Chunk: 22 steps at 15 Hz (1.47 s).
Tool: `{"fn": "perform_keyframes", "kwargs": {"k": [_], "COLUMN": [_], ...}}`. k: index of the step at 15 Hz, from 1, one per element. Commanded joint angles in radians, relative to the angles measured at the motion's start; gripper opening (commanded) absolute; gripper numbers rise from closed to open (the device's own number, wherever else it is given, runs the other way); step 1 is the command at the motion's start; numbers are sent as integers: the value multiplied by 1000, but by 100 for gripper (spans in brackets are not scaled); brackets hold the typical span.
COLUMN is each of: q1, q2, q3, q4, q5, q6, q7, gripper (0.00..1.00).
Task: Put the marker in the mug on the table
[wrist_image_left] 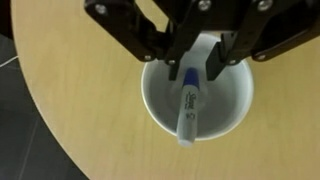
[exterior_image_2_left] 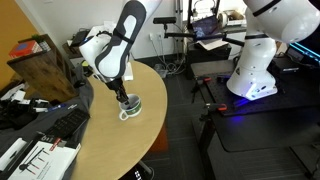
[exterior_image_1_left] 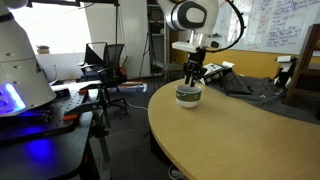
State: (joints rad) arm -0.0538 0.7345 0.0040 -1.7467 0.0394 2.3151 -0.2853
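Observation:
The mug (wrist_image_left: pixel 232 100) stands on the light wood table (wrist_image_left: pixel 70 110), whitish inside; it also shows in both exterior views (exterior_image_1_left: pixel 188 96) (exterior_image_2_left: pixel 130 108). The marker (wrist_image_left: pixel 188 105) lies inside it, blue end down. Its paler end leans over the rim nearest the bottom of the wrist view. My gripper (wrist_image_left: pixel 190 62) hangs straight above the mug with its fingers spread wider than the marker, open, one on each side of the marker's blue end. The exterior views (exterior_image_1_left: pixel 192 72) (exterior_image_2_left: pixel 122 96) show it just over the mug's mouth.
Dark cloth and clutter (exterior_image_1_left: pixel 250 85) lie on the table behind the mug. A keyboard (exterior_image_2_left: pixel 55 128), papers and a wooden shelf (exterior_image_2_left: pixel 45 65) crowd the table's other side. The curved table edge (exterior_image_2_left: pixel 150 135) is close to the mug. A black desk with equipment (exterior_image_1_left: pixel 40 105) stands apart.

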Motion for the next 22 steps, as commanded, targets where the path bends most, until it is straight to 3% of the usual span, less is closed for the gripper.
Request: {"fn": "perform_keyframes", "kwargs": {"k": [1, 6, 9, 10, 11, 13, 16, 17, 22], "q1": [-17, -19, -10, -6, 2, 16, 37, 40, 27], "q2": [48, 109, 138, 145, 146, 147, 144, 143, 90], "q3": [14, 13, 8, 4, -4, -14, -21, -18, -2], "q4": [76, 127, 162, 174, 180, 196, 223, 231, 185], "q5": [-10, -9, -20, -23, -31, -55, -113, -127, -174], "q6": [-106, -189, -226, -245, -255, -291, -373, -391, -338], "q7": [23, 29, 35, 41, 56, 80, 103, 99, 47], "gripper": [44, 54, 51, 47, 26, 21, 1, 6, 6]}}
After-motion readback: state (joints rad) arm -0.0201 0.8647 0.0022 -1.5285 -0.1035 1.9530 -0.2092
